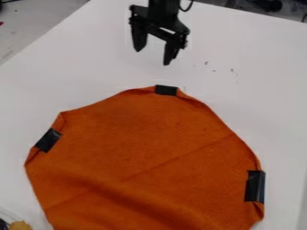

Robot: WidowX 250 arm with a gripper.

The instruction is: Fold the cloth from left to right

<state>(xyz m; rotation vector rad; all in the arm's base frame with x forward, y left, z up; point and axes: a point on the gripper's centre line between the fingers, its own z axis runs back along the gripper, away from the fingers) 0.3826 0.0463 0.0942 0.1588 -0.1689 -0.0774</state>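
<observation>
At the top of the camera view the black gripper (pixel 153 55) hangs over the white table, its two fingers apart with nothing between them. The orange cloth (pixel 150 139) lies spread out below and apart from it, running off the bottom edge of the view. Black tape patches mark the cloth at its top, left and right edges. A faint diagonal crease crosses it, and soft wrinkles show in its lower part.
The white table (pixel 78 85) surrounds the cloth, and its left edge slants down from the top. Small dark specks lie right of the gripper. A yellowish object (pixel 20 225) and something dark sit at the bottom left corner. Dark equipment stands beyond the table's top edge.
</observation>
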